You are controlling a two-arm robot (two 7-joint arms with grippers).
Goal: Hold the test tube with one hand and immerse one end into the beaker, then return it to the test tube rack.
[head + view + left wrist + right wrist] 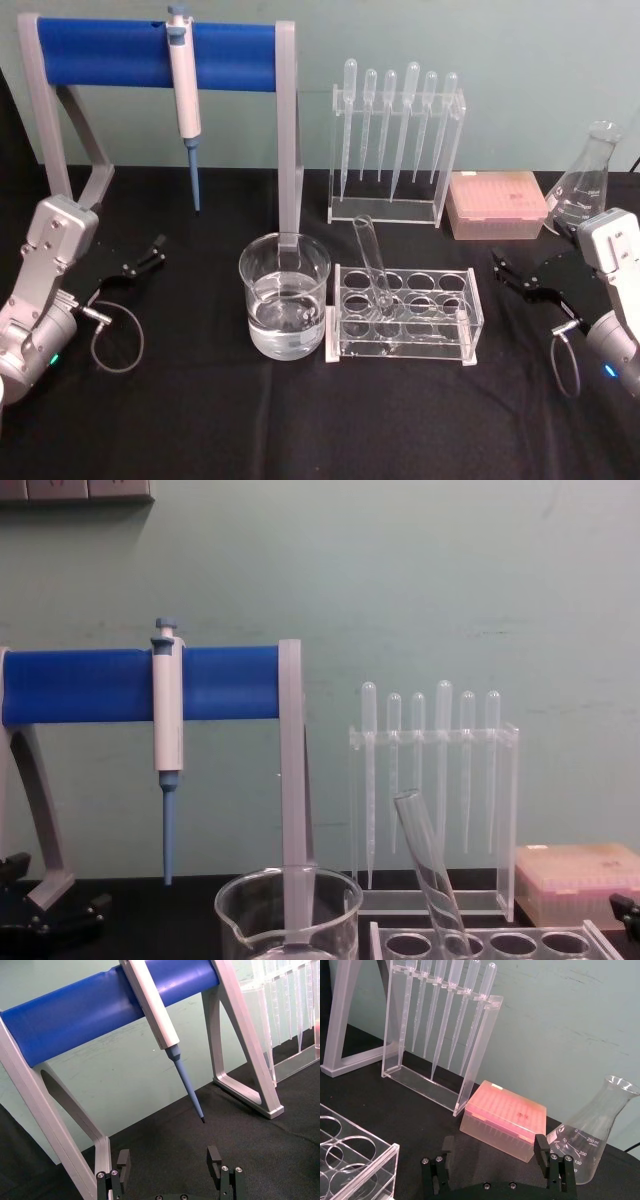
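The test tube [372, 262] is a clear glass tube leaning in the clear rack [405, 320], open end up and tilted left; the chest view shows the test tube [430, 875] from the side. The beaker [285, 295], wide and part full of clear liquid, stands just left of the rack, and its spouted rim is the beaker [288, 905] low in the chest view. My left gripper [145, 256] hangs open above the table's left, well away from the beaker; its left gripper [168, 1161] holds nothing. My right gripper [510, 272] is open to the right of the rack, right gripper [493, 1152] empty.
A blue-barred stand [150, 55] with a hanging pipettor [185, 100] sits at the back left. A clear holder of plastic pipettes [395, 140] stands behind the rack. Back right are a pink tip box [497, 205] and a conical flask [588, 180].
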